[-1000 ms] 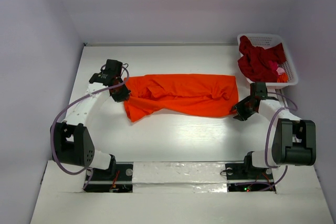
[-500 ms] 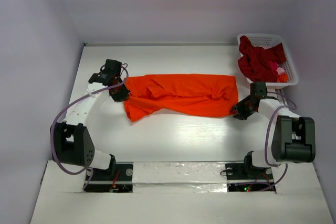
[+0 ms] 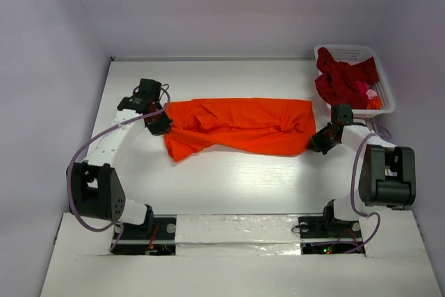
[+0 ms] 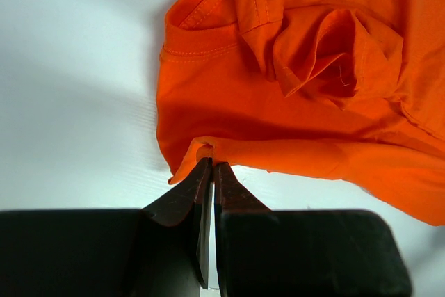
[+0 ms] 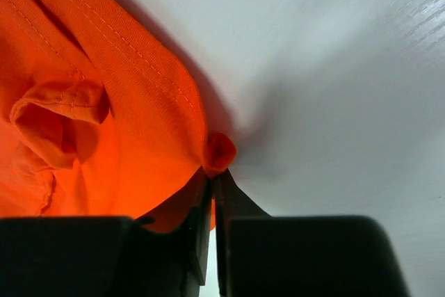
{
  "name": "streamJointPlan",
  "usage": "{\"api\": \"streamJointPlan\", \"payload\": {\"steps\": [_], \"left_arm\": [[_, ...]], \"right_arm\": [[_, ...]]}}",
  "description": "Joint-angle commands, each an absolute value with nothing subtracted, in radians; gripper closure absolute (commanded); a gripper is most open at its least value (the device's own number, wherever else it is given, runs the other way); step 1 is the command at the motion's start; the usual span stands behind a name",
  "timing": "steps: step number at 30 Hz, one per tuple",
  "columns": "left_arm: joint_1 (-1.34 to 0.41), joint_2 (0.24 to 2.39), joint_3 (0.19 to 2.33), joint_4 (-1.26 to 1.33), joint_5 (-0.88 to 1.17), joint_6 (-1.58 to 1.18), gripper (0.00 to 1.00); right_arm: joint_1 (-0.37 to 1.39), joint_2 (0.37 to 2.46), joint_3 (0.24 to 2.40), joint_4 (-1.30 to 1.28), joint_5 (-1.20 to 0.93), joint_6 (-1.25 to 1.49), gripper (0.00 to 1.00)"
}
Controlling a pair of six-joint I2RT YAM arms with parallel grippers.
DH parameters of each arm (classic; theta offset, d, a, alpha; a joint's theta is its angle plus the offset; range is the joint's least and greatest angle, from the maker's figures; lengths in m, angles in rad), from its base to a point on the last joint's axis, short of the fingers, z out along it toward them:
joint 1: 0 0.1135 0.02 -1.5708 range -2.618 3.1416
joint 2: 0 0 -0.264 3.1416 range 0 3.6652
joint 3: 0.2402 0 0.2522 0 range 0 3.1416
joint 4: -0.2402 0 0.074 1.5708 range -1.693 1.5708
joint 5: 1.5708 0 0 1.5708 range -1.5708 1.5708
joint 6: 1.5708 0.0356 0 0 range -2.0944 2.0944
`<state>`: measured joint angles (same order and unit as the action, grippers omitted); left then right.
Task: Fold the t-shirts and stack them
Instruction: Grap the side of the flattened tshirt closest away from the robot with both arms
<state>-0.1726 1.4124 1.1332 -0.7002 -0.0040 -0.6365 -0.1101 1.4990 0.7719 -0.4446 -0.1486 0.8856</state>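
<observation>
Mid-bench, just beyond the arm bases: an orange-red shirt [image 3: 240,124] lying crosswise on the white bench [image 3: 229,182], rumpled, partly folded over itself, lower left corner sagging toward the near edge.

At its left end, the left tool [image 3: 158,124] raised above the bench, jaws pressed together and pinching a thin fold of the shirt's edge. In the left wrist view, the tool [image 4: 208,165] nipping that edge, with the shirt [image 4: 299,95] bunched and creased beyond the tips.

At its right end, the right tool [image 3: 321,140] likewise pressed together. In the right wrist view, the tool [image 5: 213,175] gripping a small nub at the corner of the shirt [image 5: 83,102].

Farther back, at the far right corner: a white lattice basket [image 3: 348,49] holding crumpled crimson shirts [image 3: 339,78], with bits of pink and orange showing among them.
</observation>
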Motion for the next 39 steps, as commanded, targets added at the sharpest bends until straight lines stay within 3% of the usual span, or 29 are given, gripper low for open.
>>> {"api": "streamJointPlan", "payload": {"steps": [1, 6, 17, 30, 39], "left_arm": [[-0.166, 1.393, 1.160, -0.709, -0.006, -0.638, 1.00], [-0.166, 1.394, 1.164, -0.710, -0.006, -0.638, 1.00], [-0.166, 1.433, 1.239, -0.713, -0.005, -0.635, 1.00], [-0.156, 1.505, 1.319, -0.709, -0.006, -0.630, 1.00], [-0.147, 1.531, 1.342, -0.706, -0.005, -0.624, 1.00]], "right_arm": [[-0.115, 1.499, 0.804, -0.439, -0.152, 0.876, 0.92], [-0.115, 1.471, 0.798, -0.442, -0.163, 0.882, 1.00], [-0.115, 1.474, 0.923, -0.503, -0.186, 0.824, 1.00], [-0.115, 1.637, 1.098, -0.545, -0.284, 0.696, 1.00], [-0.115, 1.709, 1.252, -0.606, -0.235, 0.614, 1.00]]}}
